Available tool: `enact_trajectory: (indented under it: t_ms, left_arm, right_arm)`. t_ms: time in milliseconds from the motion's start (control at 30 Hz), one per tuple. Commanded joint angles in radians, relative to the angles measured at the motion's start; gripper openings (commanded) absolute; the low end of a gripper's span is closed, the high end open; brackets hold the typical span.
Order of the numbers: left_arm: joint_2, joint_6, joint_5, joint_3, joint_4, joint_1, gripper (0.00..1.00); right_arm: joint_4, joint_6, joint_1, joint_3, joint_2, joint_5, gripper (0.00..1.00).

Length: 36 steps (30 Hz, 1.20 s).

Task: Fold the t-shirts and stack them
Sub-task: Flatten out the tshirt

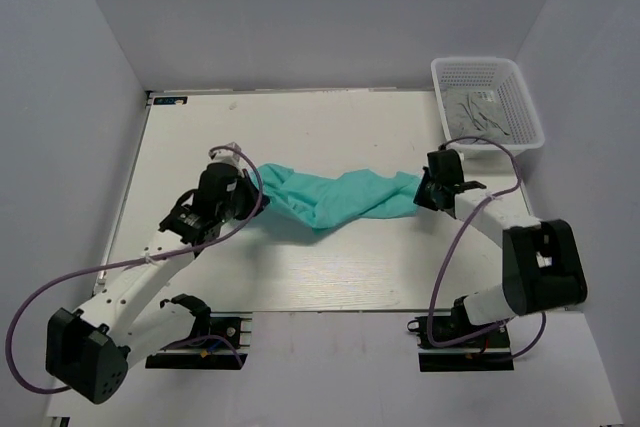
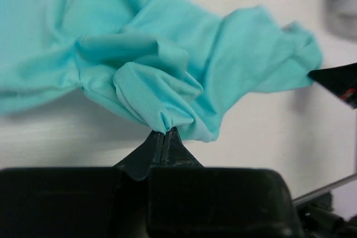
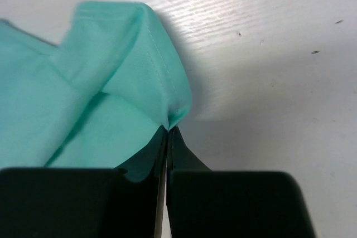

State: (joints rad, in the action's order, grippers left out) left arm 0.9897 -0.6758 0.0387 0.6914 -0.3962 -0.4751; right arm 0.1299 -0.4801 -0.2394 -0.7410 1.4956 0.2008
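T-shirt [image 1: 335, 197] bunched, long axis left to right, left end effector [image 1: 260, 183], right end effector [image 1: 421, 190] clenched on ends

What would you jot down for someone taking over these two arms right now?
Left pincer: shut on one end of the teal t-shirt.
Right pincer: shut on the opposite end.
The shirt lies bunched and twisted between them on the table. A white basket stands at the far right corner.
Done: both ends gripped.
Left: spread it flat, fold it, stack it.
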Motion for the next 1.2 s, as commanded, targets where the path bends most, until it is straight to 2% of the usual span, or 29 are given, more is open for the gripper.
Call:
enact_trajectory:
  t_ms: [0,100,133,267,433,533,667,800,933,1067,1167]
  left_arm:
    - [-0.071,0.033,-0.031,0.141,0.013,-0.003,0.00]
    - [-0.127,0.022,0.038,0.230,0.003,-0.003,0.00]
    - [-0.140,0.013,0.099,0.276,0.003,-0.003,0.00]
    - [-0.152,-0.005,0.260,0.437,-0.084,0.006,0.00]
    - [-0.172,0.009,0.355,0.626,-0.173,0.006,0.00]
    - [-0.232,0.022,0.356,0.666,-0.184,0.006,0.00]
    - [-0.312,0.022,0.331,0.701,-0.193,0.006,0.00]
    - [-0.359,0.013,0.248,0.720,-0.204,0.006,0.00]
    - [-0.361,0.004,0.233,0.698,-0.194,0.015,0.00]
    - [-0.252,-0.005,0.211,0.633,-0.208,0.015,0.00]
    - [-0.114,-0.005,0.276,0.559,-0.208,0.004,0.00]
  right_arm:
    - [0.061,0.026,-0.003,-0.069,-0.191,-0.018,0.00]
    - [0.114,0.044,-0.003,-0.127,-0.356,0.000,0.00]
    - [0.146,0.041,0.000,-0.161,-0.439,0.011,0.00]
    - [0.235,0.072,0.003,-0.313,-0.562,0.089,0.00]
    - [0.330,0.132,0.003,-0.493,-0.655,0.170,0.00]
    - [0.375,0.135,0.002,-0.581,-0.722,0.196,0.00]
    - [0.416,0.181,0.002,-0.725,-0.784,0.115,0.00]
    - [0.454,0.190,0.002,-0.803,-0.791,0.057,0.00]
    - [0.450,0.186,0.003,-0.752,-0.782,0.040,0.00]
    - [0.430,0.143,0.002,-0.638,-0.713,0.068,0.00]
    - [0.370,0.121,0.002,-0.511,-0.589,0.065,0.00]
